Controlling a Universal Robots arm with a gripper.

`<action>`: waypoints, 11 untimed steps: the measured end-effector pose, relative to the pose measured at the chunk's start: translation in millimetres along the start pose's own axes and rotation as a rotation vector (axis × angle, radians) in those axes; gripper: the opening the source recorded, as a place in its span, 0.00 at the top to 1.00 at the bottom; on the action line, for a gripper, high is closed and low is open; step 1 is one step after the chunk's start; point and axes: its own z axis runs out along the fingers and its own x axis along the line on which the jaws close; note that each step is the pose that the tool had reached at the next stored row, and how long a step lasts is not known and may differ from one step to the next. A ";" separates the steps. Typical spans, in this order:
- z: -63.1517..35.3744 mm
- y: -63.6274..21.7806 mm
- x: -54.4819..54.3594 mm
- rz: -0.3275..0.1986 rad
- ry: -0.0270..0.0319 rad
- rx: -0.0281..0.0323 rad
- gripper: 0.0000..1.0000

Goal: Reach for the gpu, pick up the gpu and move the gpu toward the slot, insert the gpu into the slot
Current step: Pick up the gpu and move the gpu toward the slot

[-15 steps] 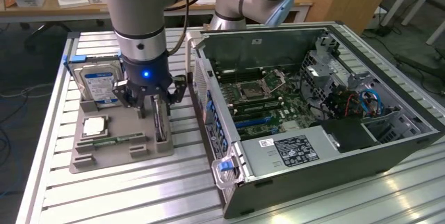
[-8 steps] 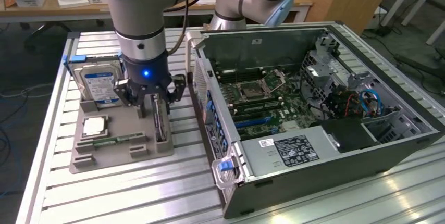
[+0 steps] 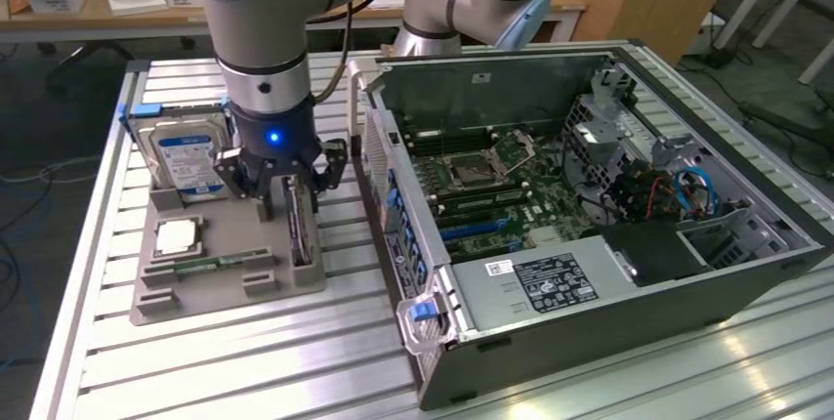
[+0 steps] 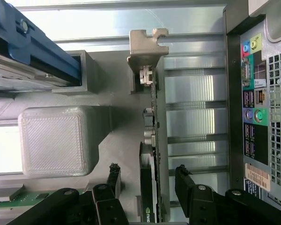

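**Step in hand: reach, final approach.** My gripper hangs low over the grey holder tray, directly above the gpu. In the wrist view my gripper has its jaws wide apart, one finger on each side of the gpu, with a visible gap on both sides. Nothing is gripped. The card is not yet lifted.

**Location of the gpu.** It stands on its long edge in a groove of the tray, on the side nearest the computer case. The case lies open, its motherboard facing up. I cannot tell from here which connector is the target slot.

**What the grip calls for (judgement).** The card is thin, so the jaws need to be centred on it and squared to its flat faces. An off-centre closure would likely tilt it in the groove.

**Materials and shapes.**
- gpu: flat, rigid, dark circuit board seen edge-on, with a stepped grey metal bracket at its far end.
- Tray: matte grey plastic with fine layered ridges and rounded blocks.
- Hard drive: silver, blue-and-white label, upright in the same tray.
- Table: ribbed, reflective aluminium slats.
- My fingers: black, hard, angular.
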 end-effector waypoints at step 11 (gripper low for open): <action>0.0 0.0 0.0 0.000 0.0000 0.0000 0.61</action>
